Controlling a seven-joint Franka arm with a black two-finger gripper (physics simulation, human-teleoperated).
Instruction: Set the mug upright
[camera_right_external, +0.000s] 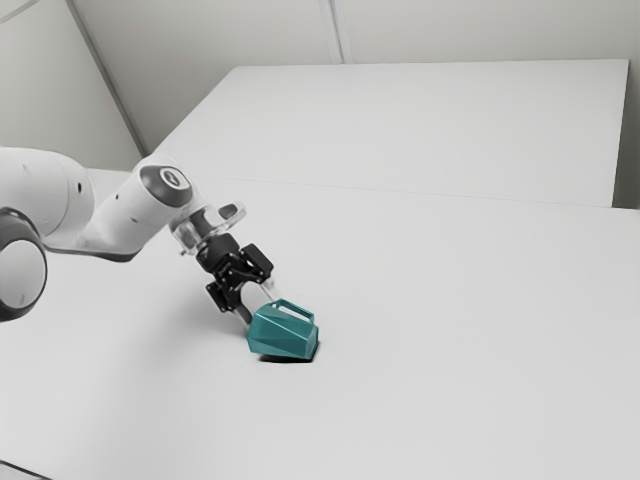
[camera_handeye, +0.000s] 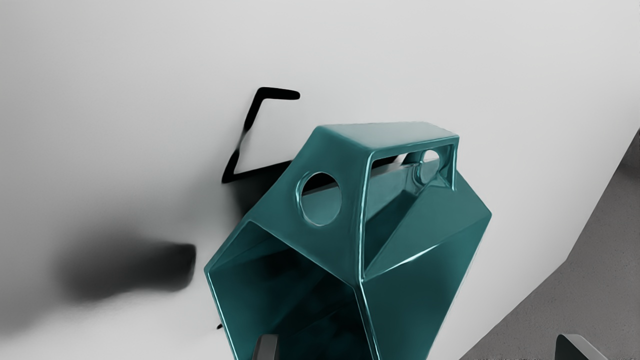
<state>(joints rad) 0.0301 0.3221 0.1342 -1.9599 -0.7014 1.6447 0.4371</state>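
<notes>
The black gripper (camera_right_external: 259, 308) is held open, with its two fingers spread wide apart. In the wrist view, one finger (camera_handeye: 267, 348) is seen in front of the mug's open mouth, and the other finger (camera_handeye: 575, 348) is seen past the outside of the mug. Nothing is squeezed between them. Whether the mug is touched by a finger cannot be told.

The shiny blue-green mug (camera_right_external: 283, 334) is seen right by the fingertips. It is tipped over on its side, not stood up. Its big mouth is turned to the gripper, and its flat, boxy handle (camera_handeye: 390, 136) is pointed up. A round hole can be seen at each end of the handle.

A dark shadow (camera_handeye: 255, 112) shaped like the handle is thrown on the white table (camera_right_external: 450, 300). Another blurry shadow (camera_handeye: 135, 267) is seen near it. The gripper is held by the white arm (camera_right_external: 135, 215), which is reached in from the exterior view's left. Past the table's edge, gray floor (camera_handeye: 590, 300) can be seen.
</notes>
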